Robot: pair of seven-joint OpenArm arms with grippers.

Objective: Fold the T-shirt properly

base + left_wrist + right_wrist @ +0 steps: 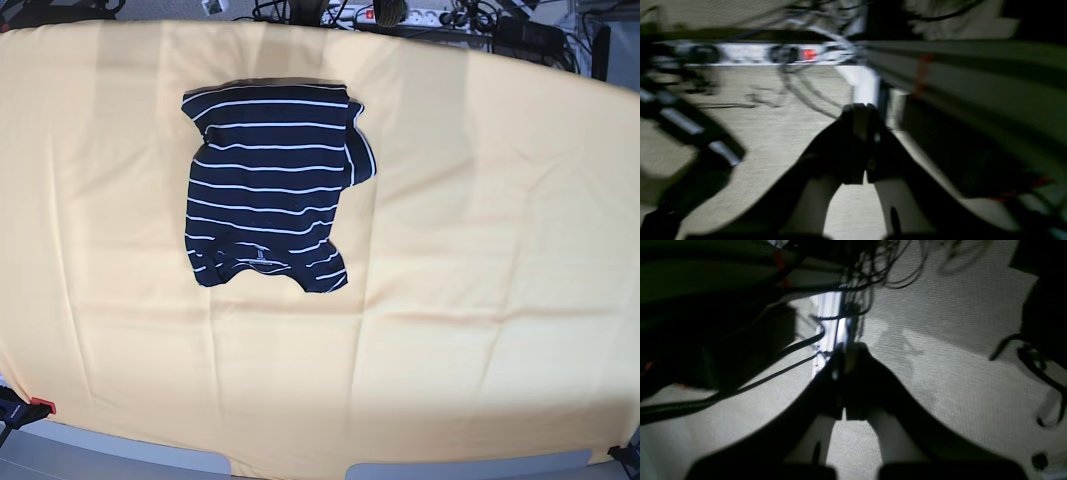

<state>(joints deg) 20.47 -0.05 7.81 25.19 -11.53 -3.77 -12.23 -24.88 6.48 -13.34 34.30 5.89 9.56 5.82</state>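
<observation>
with both empty grippers, left (858,111) and right (851,350), closed, square the t-shirt's (265,185) edges gently before folding.

The left gripper (860,110) was shut, its fingertips together near the centre of the left wrist view. The right gripper (851,348) was likewise shut (tips converged near mid-frame in its own wrist view). Both grippers tapered upward from the bottom edge.
</observation>
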